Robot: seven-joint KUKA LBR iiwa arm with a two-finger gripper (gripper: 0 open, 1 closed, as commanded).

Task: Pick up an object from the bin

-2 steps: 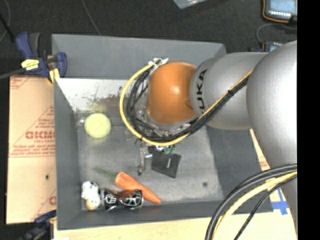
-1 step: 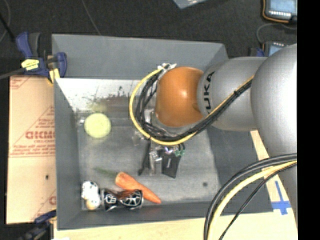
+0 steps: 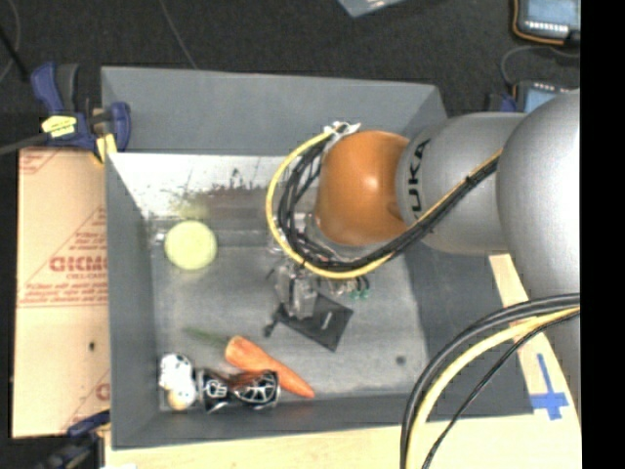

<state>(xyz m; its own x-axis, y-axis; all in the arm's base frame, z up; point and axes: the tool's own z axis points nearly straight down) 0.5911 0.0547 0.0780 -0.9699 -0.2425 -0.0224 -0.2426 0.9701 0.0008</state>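
Several small things are lying on the floor of the grey bin (image 3: 132, 262) you are looking down into. The arm is reaching in from your right, its orange wrist cover (image 3: 361, 189) and looped cables hanging over the middle of the bin. Below them the gripper (image 3: 296, 299) is pointing down at the left end of a flat black square piece (image 3: 330, 326) lying near the bin's centre. You cannot tell how far the gripper is open, nor whether it is gripping that piece or only sitting just above it. A pale green ball (image 3: 190, 245) is resting towards the back left. Along the near wall an orange carrot (image 3: 266, 365) is lying tilted, touching a dark cylinder with white markings (image 3: 239, 391), and a small black-and-white toy (image 3: 176, 379) is sitting just beside it in the left corner.
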